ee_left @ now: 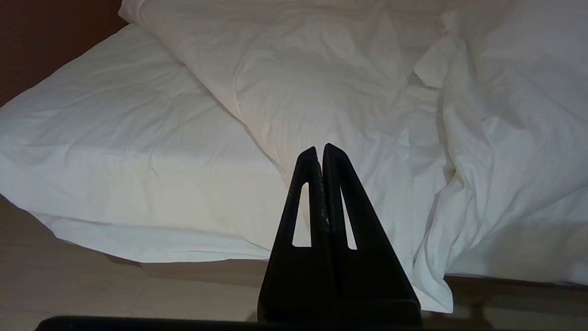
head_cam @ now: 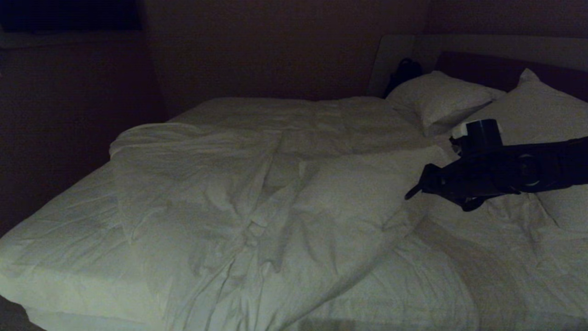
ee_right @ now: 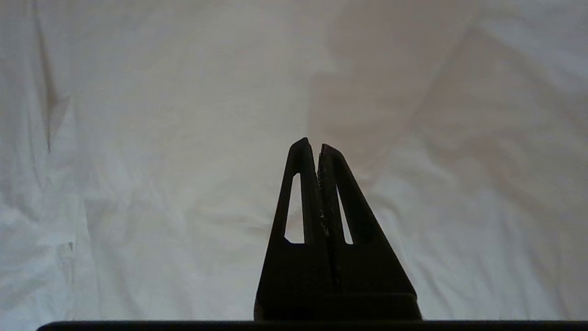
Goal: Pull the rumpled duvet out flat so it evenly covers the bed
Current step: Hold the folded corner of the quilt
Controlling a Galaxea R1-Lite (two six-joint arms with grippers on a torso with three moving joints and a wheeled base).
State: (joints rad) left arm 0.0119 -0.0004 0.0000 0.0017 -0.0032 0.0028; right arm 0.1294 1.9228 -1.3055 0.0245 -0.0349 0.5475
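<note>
**A:** Looking at the duvet (head_cam: 257, 193) on the bed (head_cam: 55, 239): soft, puffy, white, creased all over, with long folds fanning toward the near edge. Bunched into a diagonal heap across the middle, long axis from the far left corner down toward the near edge. Hanging over the near side too (visible in the left wrist view, spilling past the mattress edge (ee_left: 432, 257)).

**B:** Agreed. Leaves the smoother, thinner mattress sheet (head_cam: 50, 230) bare on the left and again on the near right. Two plump white pillows (head_cam: 441, 99) up by the dark headboard (head_cam: 496, 69), slightly slumped.

**A:** And the claws?

**B:** Right gripper (head_cam: 410, 195) reaching in from the right, hovering over the duvet's right edge near the pillows, thin black triangular fingers (ee_right: 298, 193) pressed together, nothing between them. Only pale, wrinkled cloth under it in its own view.

**A:** Left gripper (ee_left: 320, 148) low by the bed's near side, also pinched together and empty, pointing at the mattress edge, with pale wood-look floor (ee_left: 92, 285) below.
</note>
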